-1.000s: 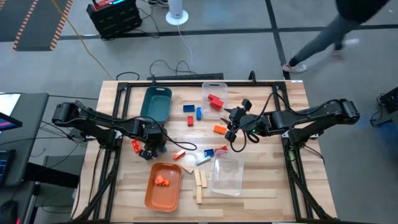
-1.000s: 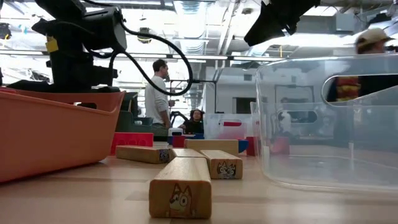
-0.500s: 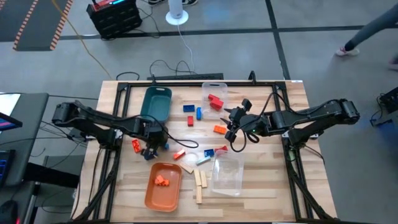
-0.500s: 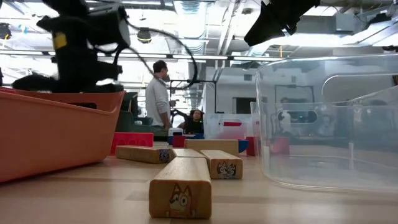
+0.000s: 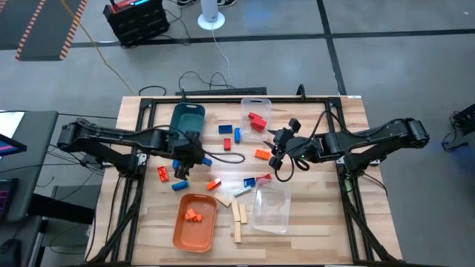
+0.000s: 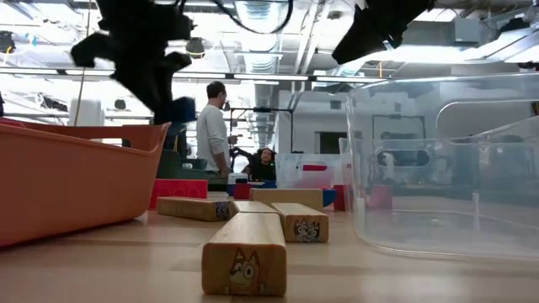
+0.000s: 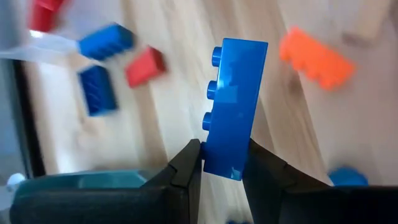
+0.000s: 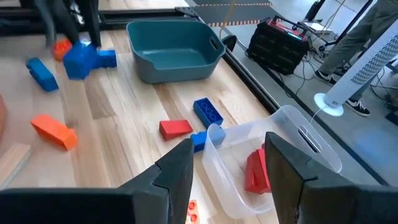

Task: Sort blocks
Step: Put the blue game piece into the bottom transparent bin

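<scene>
My left gripper (image 5: 180, 163) hangs above the table's left middle, shut on a blue brick (image 7: 233, 106) with a row of studs; the low view shows that brick (image 6: 181, 109) high in the air. Beneath it lie an orange brick (image 5: 161, 174) and another blue brick (image 5: 180, 185). More blocks lie flat mid-table: blue (image 5: 225, 129), red (image 5: 227, 145), orange (image 5: 261, 154), and light-wood pieces (image 5: 239, 213). My right gripper (image 5: 276, 148) waits open above the table's right middle, its fingers (image 8: 180, 168) empty. My left gripper pinches one short end of the blue brick (image 7: 222, 163) between its two fingers, one on the studded face, the other on the opposite face. The fingers slant down from the table's left side and lie along the brick. The brick sticks out beyond the fingertips, lifted clear.
A teal tray (image 5: 187, 122) stands at the far left, and an orange tray (image 5: 194, 221) holding orange bricks is near the front. A clear bin (image 5: 256, 115) with red bricks sits at the far middle, another clear bin (image 5: 271, 208) at the near right. A person stands in the room beyond.
My left gripper has risen from the table with the blue brick and drifted toward the far edge and the teal tray. The brick now hangs clear of the table. My right arm has kept still.
</scene>
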